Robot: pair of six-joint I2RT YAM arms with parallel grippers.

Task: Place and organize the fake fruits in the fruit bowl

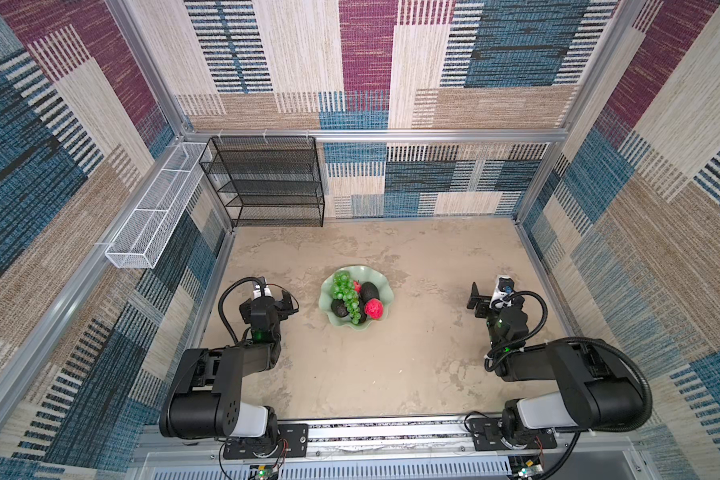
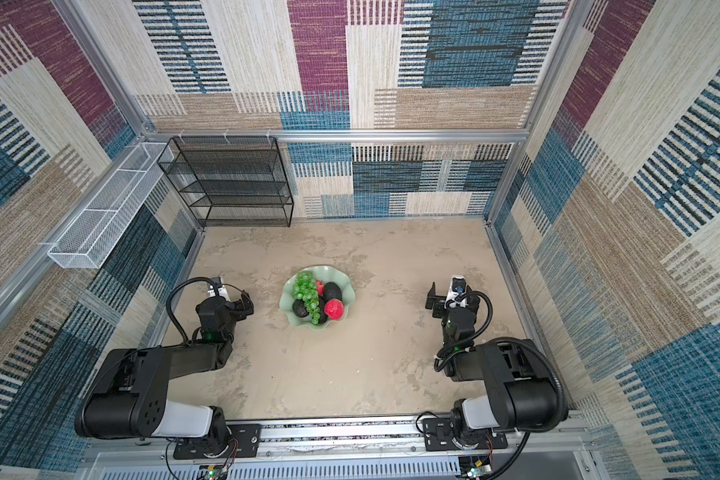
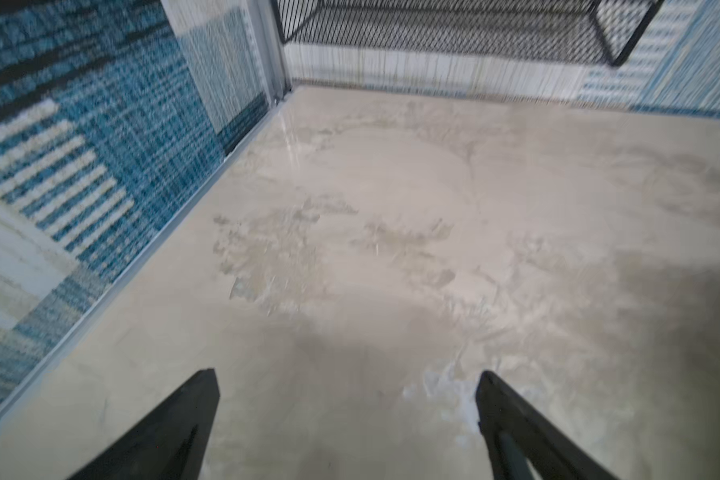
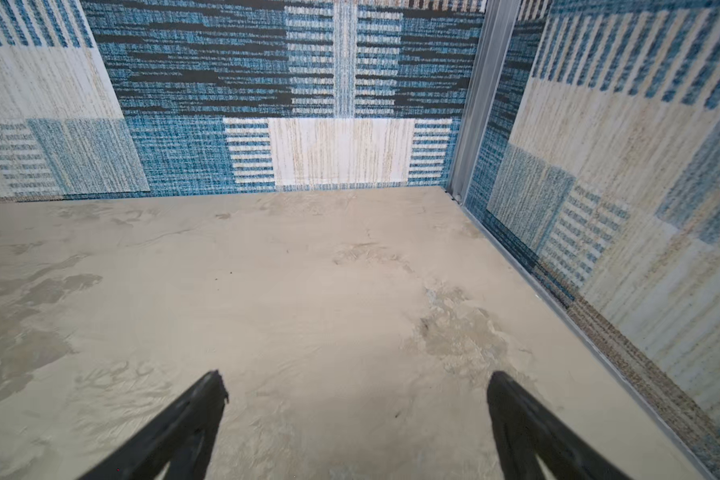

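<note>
Mint-green fruit bowl (image 1: 382,281) on the table (image 1: 391,374) is holding the fake fruits (image 1: 373,308), grapes (image 1: 345,290) draping over avocados (image 1: 369,291); left gripper (image 3: 346,374) and right gripper (image 4: 356,376) are hanging wide open, empty, well clear; any last tidying is calling for slow, light nudges.

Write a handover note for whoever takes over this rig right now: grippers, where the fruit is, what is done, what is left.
Left gripper: open, empty, over bare table, left of the bowl.
Right gripper: open, empty, well to the bowl's right.
Fruit: grapes lie across the bowl's middle. One red fruit sits at the near side; another peeks out beside the grapes. An avocado lies right of the grapes, another left; a third seems partly hidden under them.
Done: no fruit shows outside the bowl.
Left: perhaps some tidying, otherwise nothing.
</note>
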